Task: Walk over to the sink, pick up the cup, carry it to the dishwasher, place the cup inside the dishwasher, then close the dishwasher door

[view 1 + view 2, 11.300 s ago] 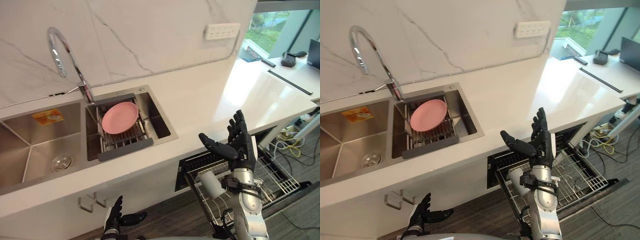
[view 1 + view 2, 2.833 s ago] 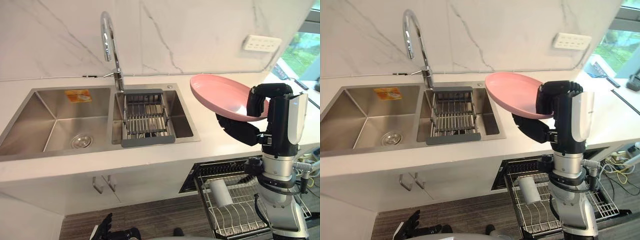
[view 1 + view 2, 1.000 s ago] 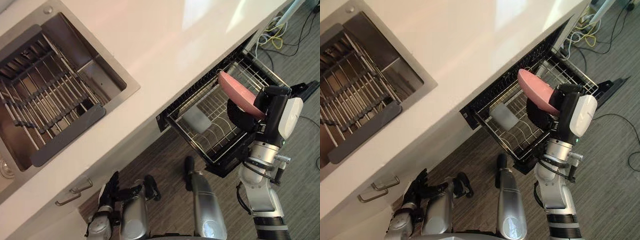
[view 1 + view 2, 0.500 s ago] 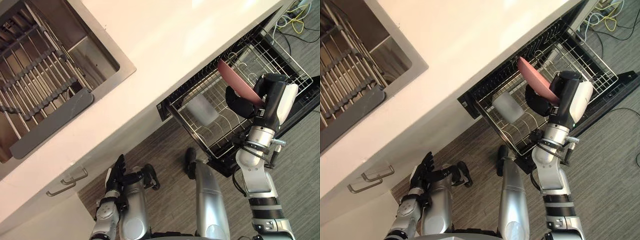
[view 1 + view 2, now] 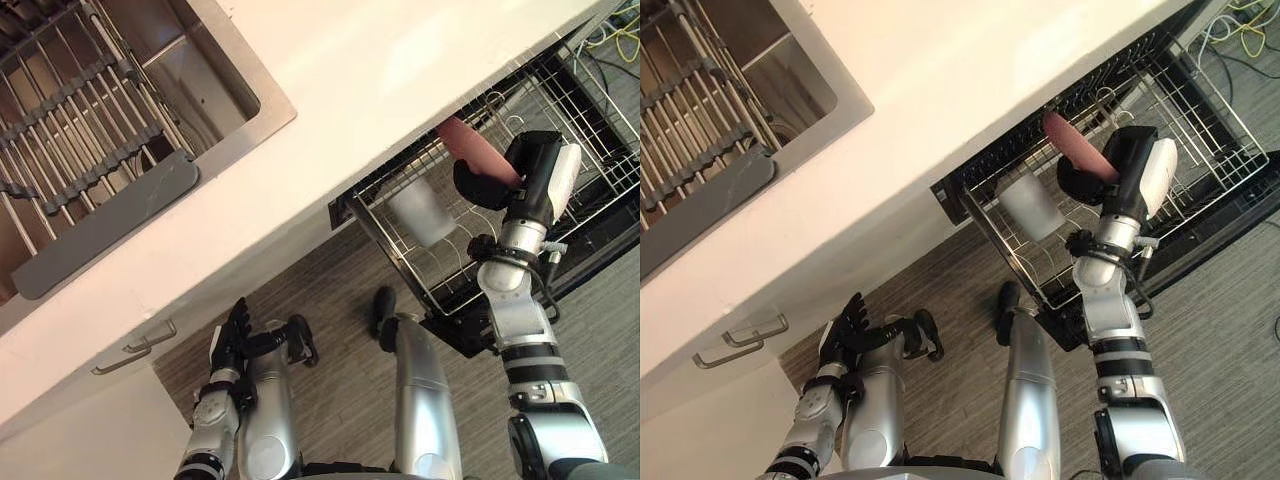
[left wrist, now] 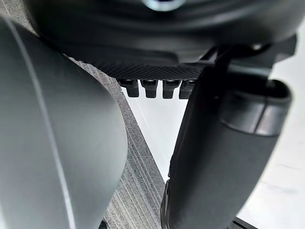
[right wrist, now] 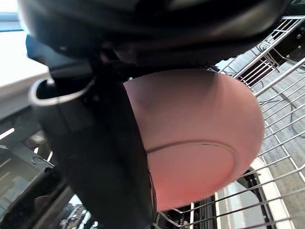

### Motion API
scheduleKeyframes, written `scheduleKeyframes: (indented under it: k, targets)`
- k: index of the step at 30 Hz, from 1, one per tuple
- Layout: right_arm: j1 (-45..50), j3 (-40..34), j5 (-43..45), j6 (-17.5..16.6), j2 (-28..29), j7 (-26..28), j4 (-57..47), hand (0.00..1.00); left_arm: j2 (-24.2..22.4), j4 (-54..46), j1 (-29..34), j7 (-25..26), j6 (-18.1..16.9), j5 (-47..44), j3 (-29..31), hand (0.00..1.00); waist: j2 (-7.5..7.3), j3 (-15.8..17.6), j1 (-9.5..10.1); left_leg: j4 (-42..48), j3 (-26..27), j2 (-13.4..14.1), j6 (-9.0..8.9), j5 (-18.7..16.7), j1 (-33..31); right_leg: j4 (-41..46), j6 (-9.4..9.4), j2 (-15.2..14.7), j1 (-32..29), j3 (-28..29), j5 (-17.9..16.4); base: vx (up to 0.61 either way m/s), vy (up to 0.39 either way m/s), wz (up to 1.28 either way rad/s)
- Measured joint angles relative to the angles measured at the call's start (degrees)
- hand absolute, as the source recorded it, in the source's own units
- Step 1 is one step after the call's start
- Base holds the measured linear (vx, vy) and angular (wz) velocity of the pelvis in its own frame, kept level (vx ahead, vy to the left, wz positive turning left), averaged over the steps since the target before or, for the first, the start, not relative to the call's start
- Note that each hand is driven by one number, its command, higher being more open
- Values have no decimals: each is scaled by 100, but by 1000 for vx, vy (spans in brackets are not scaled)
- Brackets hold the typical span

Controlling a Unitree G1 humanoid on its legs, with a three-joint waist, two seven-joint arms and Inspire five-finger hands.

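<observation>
Compared with half a second ago, the right hand (image 5: 484,187) has brought the pink plate (image 5: 468,146) further in over the dishwasher rack (image 5: 598,150), so that the plate's upper edge now lies close under the lip of the countertop (image 5: 400,60).

**Grasp.** The right hand is closed on the plate: in the right wrist view the thumb lies across the plate's underside (image 7: 200,143), and the plate's rim stands out past the fingertips, tilted on edge above the rack wires.

**Neighbouring items.** A pale cup (image 5: 422,211) lies on its side in the rack, on the sink side of the fingers, near the plate but apart from it. The sink (image 5: 235,75) with its grey drainer (image 5: 100,215) lies well apart from both hands.

**Idle hand.** The left hand (image 5: 233,335) hangs low near the floor with fingers straight and relaxed, holding nothing.

**Progress.** The object in the hand is a plate, not the cup the task names; the only cup visible already lies inside the rack. Walking, pick-up and carrying appear complete. Placement is under way but unfinished, since the plate is gripped and not yet seated between the wires. What probably remains is to lower it, open the fingers, withdraw, push the rack in, and shut the dishwasher door (image 5: 1215,235), which lies open beneath the rack.
</observation>
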Motion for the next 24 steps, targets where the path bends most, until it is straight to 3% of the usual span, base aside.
scheduleKeyframes:
  k: [8, 13, 14, 24]
  targets:
    - [-327, -14, -192, 403, -449, -30, 384, 0, -9, -16, -11, -32, -3, -48, 2, 100, 0, 0, -5, -56, -9, -75, 26, 35, -93, -4, 2, -99, -73, -66, 1, -4, 3, 4]
    - [-340, -14, -423, 452, -654, -31, 510, 0, -3, -26, -10, -59, -2, -51, 2, 100, -1, 1, -5, -85, -11, -83, 27, 35, -101, -28, 4, -106, -73, -78, 2, 0, 0, 0]
    - [-340, -15, -448, 452, -708, -32, 512, 100, 6, -27, -10, -95, -1, -52, 2, 100, -3, 2, -5, -90, -13, -83, 27, 35, -102, -32, 4, -106, -73, -82, 2, 0, 0, 0]
    - [-342, -15, -393, 503, -806, -32, 766, 100, 32, -36, -9, -146, 0, -57, 2, 100, -6, 3, -3, -112, -15, -82, 26, 36, -111, -58, 5, -105, -72, -94, 3, 0, 0, 0]
